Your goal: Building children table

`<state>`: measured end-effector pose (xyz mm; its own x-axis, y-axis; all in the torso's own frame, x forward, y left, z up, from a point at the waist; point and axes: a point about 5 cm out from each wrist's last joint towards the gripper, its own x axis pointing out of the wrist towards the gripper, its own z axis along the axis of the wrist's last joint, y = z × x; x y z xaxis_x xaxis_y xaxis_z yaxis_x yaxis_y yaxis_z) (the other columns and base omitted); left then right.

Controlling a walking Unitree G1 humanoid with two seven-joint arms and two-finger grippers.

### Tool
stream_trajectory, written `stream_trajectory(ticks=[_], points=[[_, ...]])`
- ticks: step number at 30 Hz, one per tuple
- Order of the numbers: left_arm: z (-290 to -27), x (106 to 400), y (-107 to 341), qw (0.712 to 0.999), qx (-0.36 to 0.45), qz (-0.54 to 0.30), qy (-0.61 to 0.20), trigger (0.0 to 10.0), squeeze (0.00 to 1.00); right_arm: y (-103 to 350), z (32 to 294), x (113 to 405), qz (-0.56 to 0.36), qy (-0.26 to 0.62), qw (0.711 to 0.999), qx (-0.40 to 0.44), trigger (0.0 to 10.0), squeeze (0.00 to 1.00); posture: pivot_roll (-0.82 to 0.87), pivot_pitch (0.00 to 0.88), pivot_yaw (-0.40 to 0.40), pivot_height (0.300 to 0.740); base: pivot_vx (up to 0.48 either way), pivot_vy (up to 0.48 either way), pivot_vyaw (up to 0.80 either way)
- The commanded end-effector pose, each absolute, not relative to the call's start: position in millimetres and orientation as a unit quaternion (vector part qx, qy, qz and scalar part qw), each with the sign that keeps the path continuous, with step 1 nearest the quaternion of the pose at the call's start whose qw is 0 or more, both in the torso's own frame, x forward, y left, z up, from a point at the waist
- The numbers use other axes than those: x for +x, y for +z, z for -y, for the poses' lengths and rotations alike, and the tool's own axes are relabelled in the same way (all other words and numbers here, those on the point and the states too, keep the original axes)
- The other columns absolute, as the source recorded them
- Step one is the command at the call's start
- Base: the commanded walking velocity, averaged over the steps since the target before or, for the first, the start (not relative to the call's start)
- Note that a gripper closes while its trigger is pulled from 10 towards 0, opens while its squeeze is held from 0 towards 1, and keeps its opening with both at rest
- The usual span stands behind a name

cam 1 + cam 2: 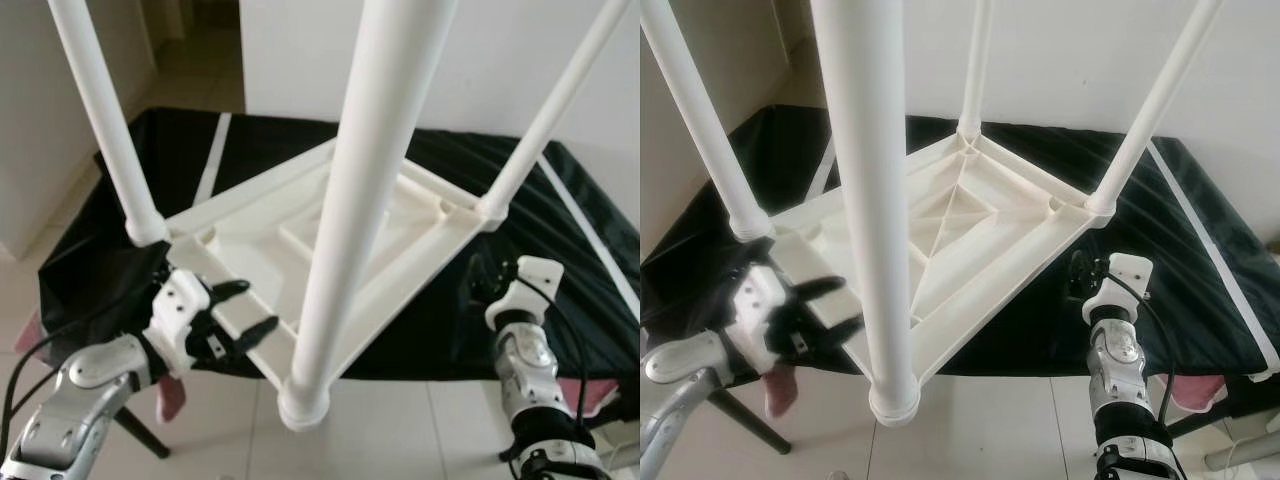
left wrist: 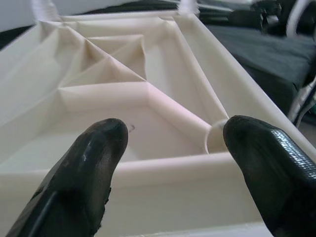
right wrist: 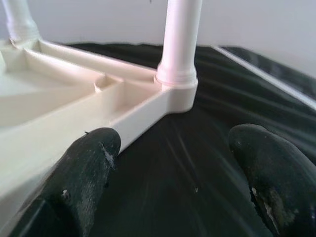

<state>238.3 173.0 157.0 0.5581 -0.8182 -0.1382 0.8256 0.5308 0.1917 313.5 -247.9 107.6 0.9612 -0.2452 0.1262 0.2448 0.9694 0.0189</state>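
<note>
- A black sheet (image 1: 480, 180) with white stripes covers a low platform on a pale tiled floor (image 1: 400, 430), against white walls.
- The white children's table (image 1: 970, 230) lies upside down on the sheet, its ribbed underside facing up.
- All four legs (image 1: 355, 200) stand upright, their long axes rising toward the camera.
- The left gripper (image 1: 240, 320) has its fingers spread wide at the table's near edge, holding nothing.
- The right gripper (image 3: 173, 163) is spread wide over the sheet, beside the right corner.
</note>
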Motion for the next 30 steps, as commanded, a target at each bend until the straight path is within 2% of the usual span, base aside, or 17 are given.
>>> stream_trajectory(ticks=[1, 14, 19, 24, 30], points=[[-172, 225, 148, 0.815, 0.133, -0.054, -0.561, 10.0, 0.0, 107, 252, 310, 0.059, -0.126, 0.99, 0.003, 10.0, 0.0, 0.08, 0.048, -0.067, 0.74, 0.0, 0.0, 0.0], [-191, 221, 135, 0.78, 0.206, -0.132, -0.577, 10.0, 0.0, 114, 249, 315, 0.067, -0.114, 0.991, 0.001, 10.0, 0.0, 0.09, 0.059, -0.077, 0.74, 0.0, 0.0, 0.0], [-193, 219, 136, 0.772, 0.209, -0.133, -0.586, 10.0, 0.0, 116, 250, 316, 0.068, -0.113, 0.991, 0.0, 10.0, 0.0, 0.1, 0.058, -0.081, 0.74, 0.0, 0.0, 0.0], [-189, 215, 156, 0.773, 0.159, -0.099, -0.606, 10.0, 0.0, 120, 250, 318, 0.07, -0.109, 0.992, -0.004, 10.0, 0.0, 0.1, 0.055, -0.086, 0.74, 0.0, 0.0, 0.0], [-183, 214, 150, 0.763, 0.178, -0.097, -0.614, 10.0, 0.0, 121, 247, 321, 0.068, -0.104, 0.992, -0.004, 10.0, 0.0, 0.1, 0.054, -0.087, 0.74, 0.0, 0.0, 0.0]])
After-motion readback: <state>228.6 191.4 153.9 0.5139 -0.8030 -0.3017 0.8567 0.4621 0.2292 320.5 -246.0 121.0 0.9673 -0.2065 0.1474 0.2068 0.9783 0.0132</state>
